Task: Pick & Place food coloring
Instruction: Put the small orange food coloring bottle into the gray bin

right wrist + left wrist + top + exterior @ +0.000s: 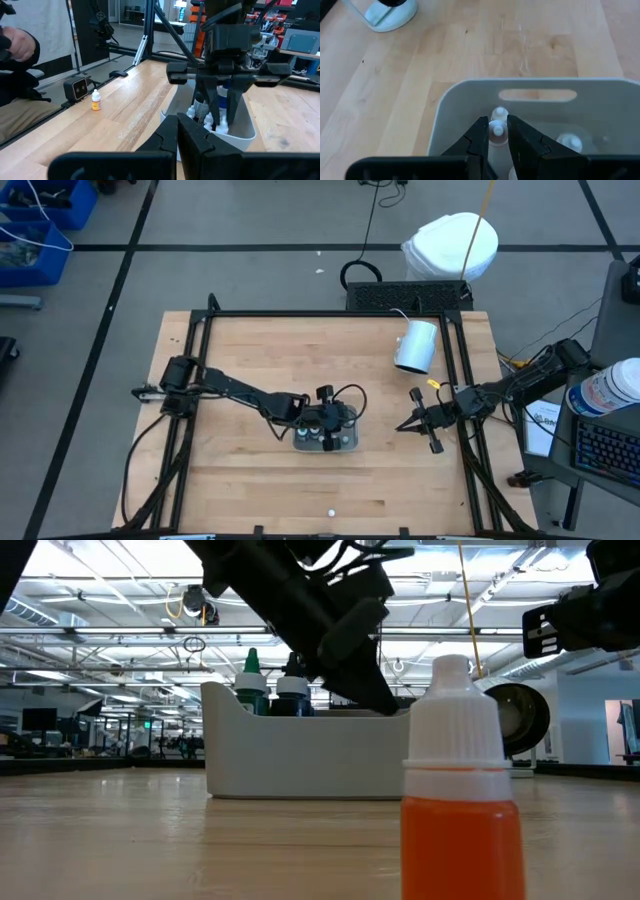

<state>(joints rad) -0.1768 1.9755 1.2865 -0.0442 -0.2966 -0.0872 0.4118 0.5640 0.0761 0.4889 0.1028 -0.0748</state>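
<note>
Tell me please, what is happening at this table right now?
The left gripper reaches down into a white bin near the middle of the wooden table, its fingers set around a small food coloring bottle there. Other bottles already stand in the bin. One orange bottle stands alone near the table's front edge, not yet collected. The right gripper waits shut near the table's right side, holding nothing. A white cup lies on its side farther back.

text: none legible | labels: none readable | signs: none readable on any surface
</note>
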